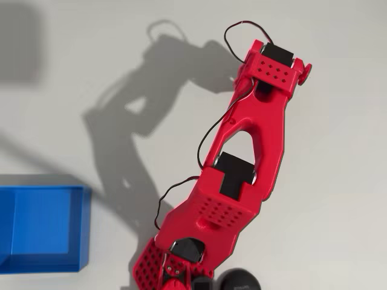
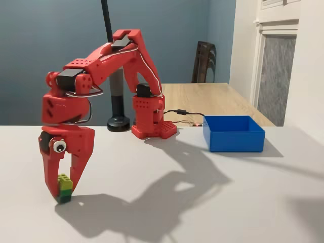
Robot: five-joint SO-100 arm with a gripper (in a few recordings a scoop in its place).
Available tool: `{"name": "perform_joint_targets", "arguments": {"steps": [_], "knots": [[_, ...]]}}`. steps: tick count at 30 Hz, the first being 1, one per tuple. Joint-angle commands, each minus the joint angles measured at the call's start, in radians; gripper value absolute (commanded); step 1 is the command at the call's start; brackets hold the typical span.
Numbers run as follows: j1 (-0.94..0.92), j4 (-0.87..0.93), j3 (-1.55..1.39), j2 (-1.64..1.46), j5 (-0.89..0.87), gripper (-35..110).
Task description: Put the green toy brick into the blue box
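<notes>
— Gripper (image 2: 64,195) first: where is it?

— Low over the white desk (image 2: 202,202), at the left of the fixed view, pointing straight down from the red arm (image 2: 109,55). Its two fingers (image 2: 49,177) are closed around the green toy brick (image 2: 64,188), which sits between their tips.

— Is the brick off the desk?

— Its dark green underside looks to be touching the surface or just above it; I cannot tell which. The lime-green studded top faces up.

— And the blue box (image 2: 234,133)?

— Well apart from the brick, off to the right in the fixed view, standing upright on the desk near the arm's base (image 2: 152,124). In the overhead view the box (image 1: 42,226) lies at the lower left, beside the arm's shadow.

— Anything else on the desk?

— A black stand (image 2: 119,121) beside the base.
</notes>
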State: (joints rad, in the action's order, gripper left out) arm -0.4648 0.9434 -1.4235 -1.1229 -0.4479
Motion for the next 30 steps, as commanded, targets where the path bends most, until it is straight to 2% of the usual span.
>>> {"name": "perform_joint_targets", "arguments": {"steps": [1, 11, 19, 30], "knots": [[0.005, 0.031, 0.054, -0.046, -0.015, 0], [0.063, 0.094, -0.021, -0.074, 0.002, 0], [0.15, 0.1, -0.175, -0.298, 0.071, 0], [0.4, 0.1, -0.443, -0.672, 0.201, 0]]}}
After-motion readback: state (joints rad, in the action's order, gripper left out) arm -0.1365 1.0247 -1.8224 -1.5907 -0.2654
